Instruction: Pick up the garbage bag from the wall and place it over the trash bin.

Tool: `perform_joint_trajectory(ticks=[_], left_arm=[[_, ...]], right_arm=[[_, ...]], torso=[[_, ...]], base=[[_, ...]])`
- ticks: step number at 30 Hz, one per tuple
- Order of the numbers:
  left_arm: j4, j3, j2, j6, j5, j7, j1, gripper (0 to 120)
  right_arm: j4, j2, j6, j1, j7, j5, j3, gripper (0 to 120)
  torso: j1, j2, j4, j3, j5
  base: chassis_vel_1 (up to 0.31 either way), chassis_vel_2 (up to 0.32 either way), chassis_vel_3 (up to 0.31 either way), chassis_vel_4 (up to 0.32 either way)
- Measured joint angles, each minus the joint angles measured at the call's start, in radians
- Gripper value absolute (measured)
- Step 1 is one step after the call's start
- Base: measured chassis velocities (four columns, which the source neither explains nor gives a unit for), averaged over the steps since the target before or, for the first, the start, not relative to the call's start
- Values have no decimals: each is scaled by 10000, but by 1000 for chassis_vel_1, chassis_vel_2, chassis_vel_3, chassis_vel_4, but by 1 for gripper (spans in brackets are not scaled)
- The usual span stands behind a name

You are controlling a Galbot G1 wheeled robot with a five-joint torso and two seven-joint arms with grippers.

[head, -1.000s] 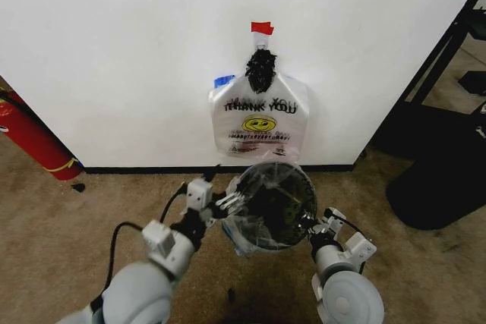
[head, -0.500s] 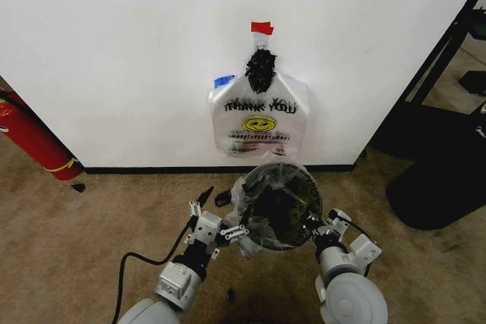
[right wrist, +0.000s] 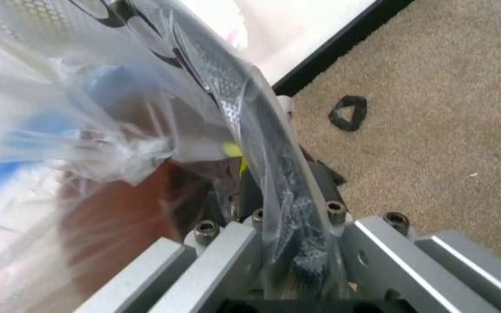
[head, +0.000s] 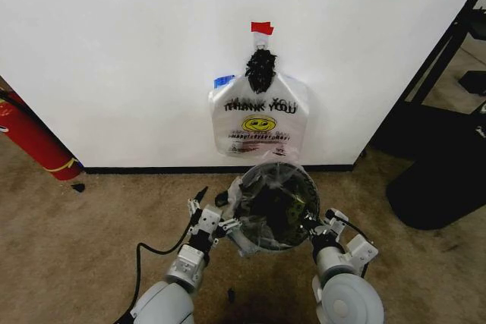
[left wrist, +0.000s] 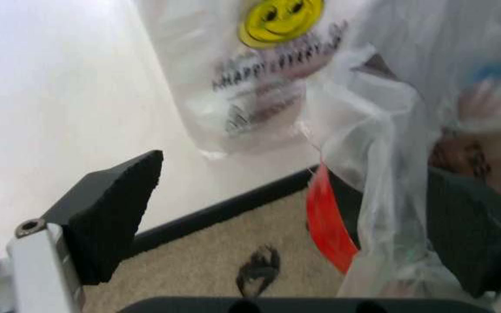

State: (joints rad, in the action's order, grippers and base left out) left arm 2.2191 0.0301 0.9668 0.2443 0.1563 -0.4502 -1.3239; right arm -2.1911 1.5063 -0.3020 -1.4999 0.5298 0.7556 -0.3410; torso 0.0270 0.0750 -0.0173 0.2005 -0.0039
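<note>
Two arms: both reach forward and low from the robot's body, one to each side of the trash bin that stands on the carpet in front of the wall.
Left arm: bent slightly inward, its left gripper beside the bin's left rim.
Left gripper: jaws spread wide; in the left wrist view one dark foam pad stands free on one side, and the garbage bag hangs against the other pad.
Right arm: short reach, wrist turned in toward the bin's right rim.
Right gripper: clamped on the bin's mesh rim, with a fold of the garbage bag pinched in along with it.
Garbage bag: between the two grippers, draped over the bin's mouth and spilling down its left side; thin, crinkly, see-through film with blue patches.
Trash bin: round, black wire mesh, red base.
Beyond the grippers: a translucent white smiley bag hangs flat on the wall under a piece of red tape.
Floor: coarse tan carpet, black baseboard.
</note>
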Motion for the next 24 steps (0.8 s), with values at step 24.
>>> perform_joint_trajectory(ticks=[24], left_arm=[[-341, -204, -17, 543, 1694, -429, 867, 100]], right_arm=[[-336, -103, -43, -13, -12, 478, 23, 0]], torso=[[1, 0, 0, 0, 1]], base=[[0, 0, 0, 0]])
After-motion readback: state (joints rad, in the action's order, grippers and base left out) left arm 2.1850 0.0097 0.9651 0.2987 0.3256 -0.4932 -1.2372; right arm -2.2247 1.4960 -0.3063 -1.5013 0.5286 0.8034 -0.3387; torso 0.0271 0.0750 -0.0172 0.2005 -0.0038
